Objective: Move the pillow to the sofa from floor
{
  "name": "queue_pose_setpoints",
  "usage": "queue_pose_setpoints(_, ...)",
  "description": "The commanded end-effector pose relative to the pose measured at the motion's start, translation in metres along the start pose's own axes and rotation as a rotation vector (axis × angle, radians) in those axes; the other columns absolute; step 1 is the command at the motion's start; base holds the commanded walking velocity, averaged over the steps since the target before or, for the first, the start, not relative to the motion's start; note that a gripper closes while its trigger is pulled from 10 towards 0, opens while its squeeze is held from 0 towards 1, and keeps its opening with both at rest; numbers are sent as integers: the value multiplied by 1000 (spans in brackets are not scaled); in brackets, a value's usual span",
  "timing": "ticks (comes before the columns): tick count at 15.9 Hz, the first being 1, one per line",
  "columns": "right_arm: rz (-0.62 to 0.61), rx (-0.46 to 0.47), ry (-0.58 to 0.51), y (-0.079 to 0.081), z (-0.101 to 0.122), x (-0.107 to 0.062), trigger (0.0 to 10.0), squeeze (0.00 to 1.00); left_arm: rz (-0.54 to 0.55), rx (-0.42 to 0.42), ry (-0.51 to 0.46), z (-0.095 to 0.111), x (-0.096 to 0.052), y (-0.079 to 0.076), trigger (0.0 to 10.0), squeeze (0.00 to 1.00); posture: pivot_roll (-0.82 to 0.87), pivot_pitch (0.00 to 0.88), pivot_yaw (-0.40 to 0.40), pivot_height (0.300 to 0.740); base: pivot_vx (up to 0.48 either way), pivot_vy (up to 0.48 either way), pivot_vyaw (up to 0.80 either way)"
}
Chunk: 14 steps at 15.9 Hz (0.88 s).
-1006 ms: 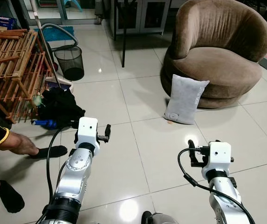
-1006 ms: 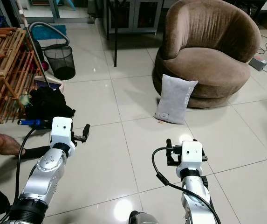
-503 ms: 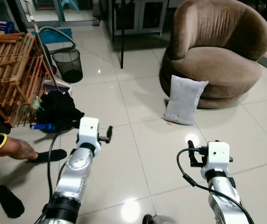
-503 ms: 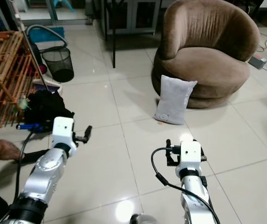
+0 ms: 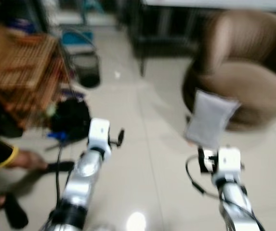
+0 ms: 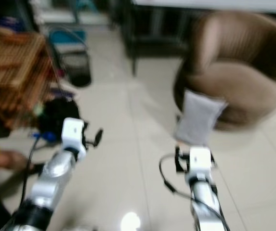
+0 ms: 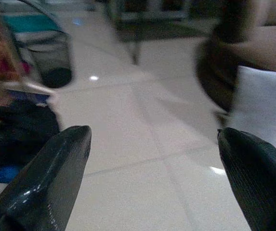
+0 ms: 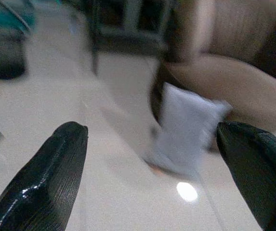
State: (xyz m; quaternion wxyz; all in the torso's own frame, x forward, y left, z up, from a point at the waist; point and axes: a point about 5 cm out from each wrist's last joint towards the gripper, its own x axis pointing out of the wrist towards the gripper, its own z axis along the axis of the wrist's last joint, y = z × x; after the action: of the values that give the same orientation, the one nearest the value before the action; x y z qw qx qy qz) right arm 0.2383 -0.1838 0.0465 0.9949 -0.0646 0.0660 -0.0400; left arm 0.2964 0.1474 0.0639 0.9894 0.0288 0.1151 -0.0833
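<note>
A grey pillow (image 5: pixel 209 118) stands on the tiled floor, leaning against the base of a round brown sofa chair (image 5: pixel 243 86). The head views are blurred. In the right wrist view the pillow (image 8: pixel 186 128) sits ahead between the two black fingers, well apart from them. My right gripper (image 8: pixel 152 178) is open and holds nothing. The left wrist view has the pillow (image 7: pixel 263 107) off to one side, near one finger (image 7: pixel 256 175). My left gripper (image 7: pixel 152 178) is open too, with only floor between its fingers. Both arms reach forward above the tiles.
A wooden rack (image 5: pixel 24 72), a black mesh bin (image 5: pixel 87 70) and a black heap of cloth (image 5: pixel 70 118) lie on the left. A person's arm and feet (image 5: pixel 12 159) are at the left edge. Bare tiles (image 5: pixel 152 144) stretch between me and the pillow.
The whole picture has shifted and blurred, so the camera is moving. The pillow and sofa chair look a little nearer. Both grippers have moved a little.
</note>
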Motion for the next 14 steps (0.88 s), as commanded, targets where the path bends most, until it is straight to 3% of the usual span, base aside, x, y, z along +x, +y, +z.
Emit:
queue_pose_setpoints(1,9,13,47,3,-9,-6,10000,0,9,-3,10,-1,-1,3,10000,584,-46,87,-47,740,480,0,-738)
queue_pose_setpoints(4,11,9,49,2,-10,-5,10000,0,3,-1,6,-1,-1,2,10000,608,-45,86,-47,740,480,0,-748)
queue_pose_setpoints(5,12,13,51,3,-10,-5,10000,0,-6,2,6,0,-1,1,10000,659,-44,86,-46,740,480,0,-750)
queue_pose_setpoints(9,18,28,51,5,-10,-6,10000,0,-32,-3,13,-1,-2,0,10000,565,-40,88,-44,740,480,0,-750)
queue_pose_setpoints(10,18,29,54,6,-10,-6,10000,0,-29,-8,6,0,-3,1,10000,349,-39,88,-43,740,480,0,-750)
queue_pose_setpoints(11,18,30,54,6,-10,-6,10000,0,-29,-6,7,0,-3,1,10000,0,-37,89,-43,740,442,0,-750)
queue_pose_setpoints(14,17,35,60,6,-12,-5,10000,0,-25,6,17,0,-2,1,10000,0,-37,84,-38,740,371,137,-750)
